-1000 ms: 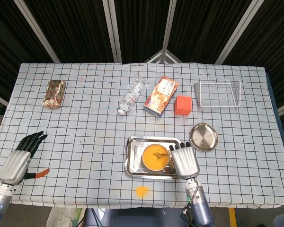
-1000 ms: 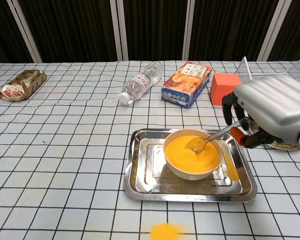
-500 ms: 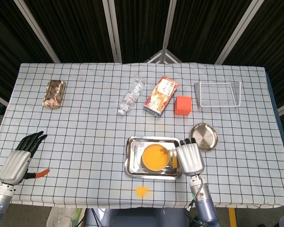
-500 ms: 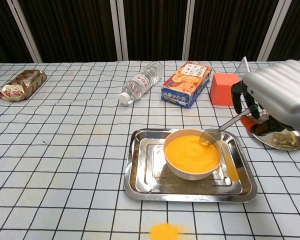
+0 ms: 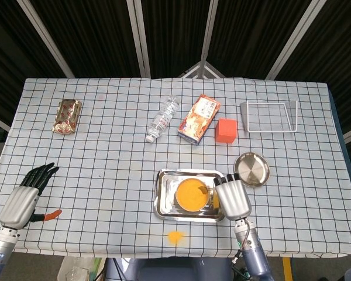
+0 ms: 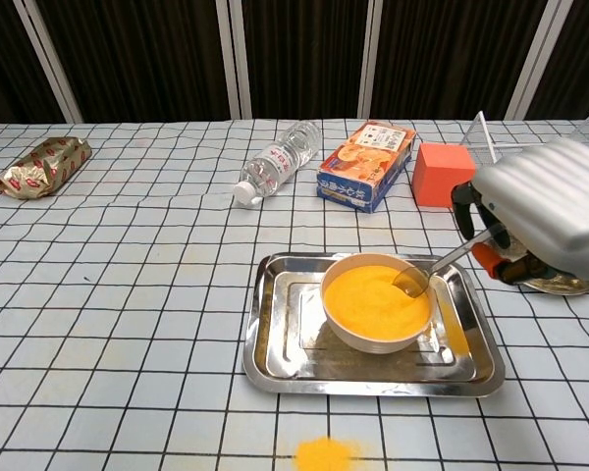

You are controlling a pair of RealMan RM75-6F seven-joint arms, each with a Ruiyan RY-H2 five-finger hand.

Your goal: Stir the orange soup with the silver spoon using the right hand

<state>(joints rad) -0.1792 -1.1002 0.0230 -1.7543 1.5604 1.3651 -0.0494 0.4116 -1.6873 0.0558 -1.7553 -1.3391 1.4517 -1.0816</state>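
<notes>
Nearest above the worktop, the left hand hovers empty with fingers spread, while beyond it the right hand, fingers gripping the silver spoon, has swung its bowl back into the orange soup, so stirring seems underway.

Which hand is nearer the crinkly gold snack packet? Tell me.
Left. The left hand hovers near the table's front-left edge, on the same side as the snack packet though well in front of it. The right hand is far across, holding the spoon at the soup bowl.
</notes>
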